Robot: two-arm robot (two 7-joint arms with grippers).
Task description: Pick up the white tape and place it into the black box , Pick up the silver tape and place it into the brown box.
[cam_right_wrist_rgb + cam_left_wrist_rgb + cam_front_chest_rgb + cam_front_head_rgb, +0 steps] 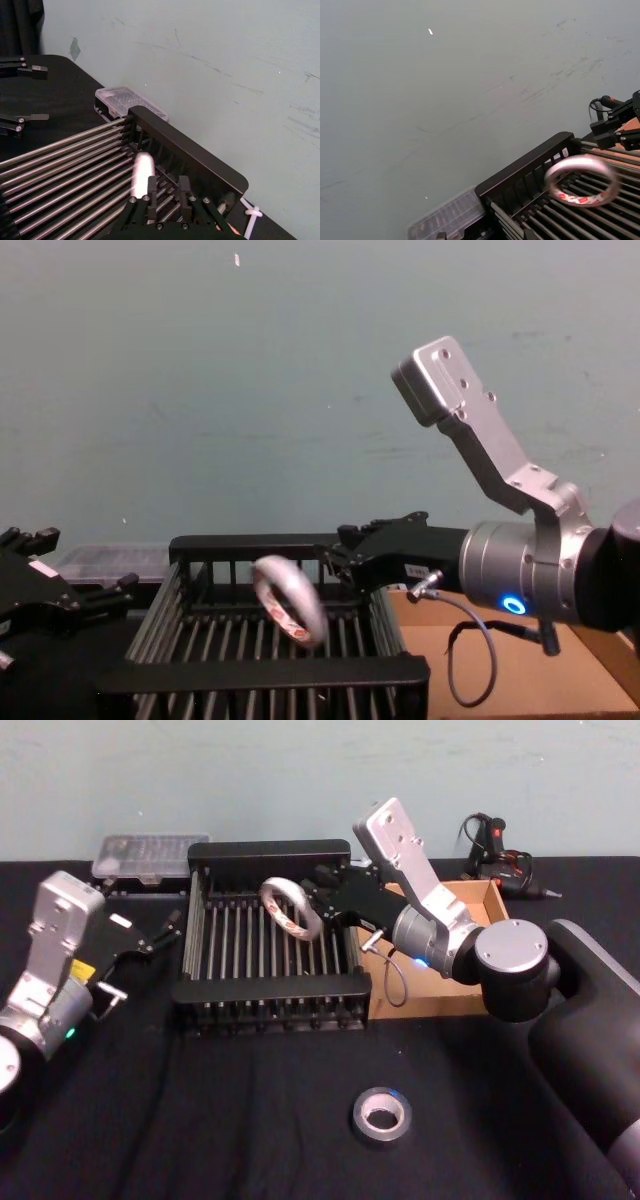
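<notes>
Just beside open right tool (322,892): white tape (291,908)

I see a pale green wall (250,770) behind the rig, scuffed with faint scratches and small chips. In front of it a black-covered tabletop (200,1120) spreads under even, soft light with no hard shadows.

Head view looked down from above at whole surface (250,1120). Chest view sat low, faced wall across black box (270,672). Both wrist views sat close, angled over same box toward wall; all four shared it.
</notes>
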